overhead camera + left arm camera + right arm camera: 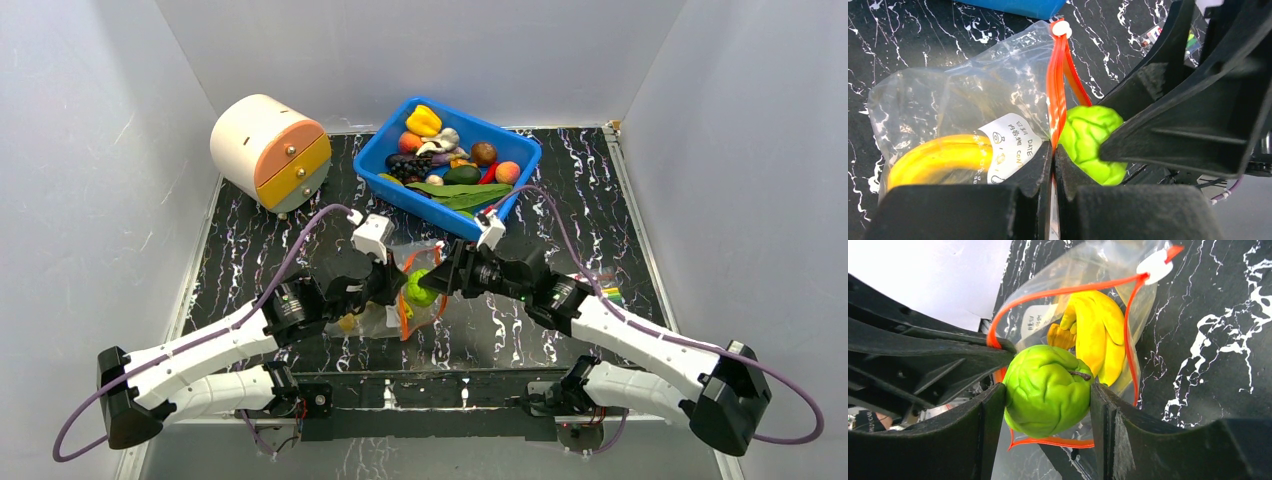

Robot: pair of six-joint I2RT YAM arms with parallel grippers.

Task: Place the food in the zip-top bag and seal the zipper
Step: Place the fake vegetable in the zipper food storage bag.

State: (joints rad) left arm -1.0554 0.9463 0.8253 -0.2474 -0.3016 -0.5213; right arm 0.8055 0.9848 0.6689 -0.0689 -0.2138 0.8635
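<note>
Left claw (1054,167) clenched on the zipper (1055,90), pinching one lip of the zip-top bag (948,95). Right claw (1048,400) grasping the lime (1045,390) from both sides. Lime sits right at the open mouth, with the orange-red strip looping above and below it. Banana (1098,335) is inside the bag, next to the white label. Bag sits mid-tabletop (570,200), nearer the near edge, mouth facing the right arm. Blue bin (420,205) at the middle of the far edge holds other toy food (424,120). Round cream drawer unit (268,150) in the far left corner.
</note>
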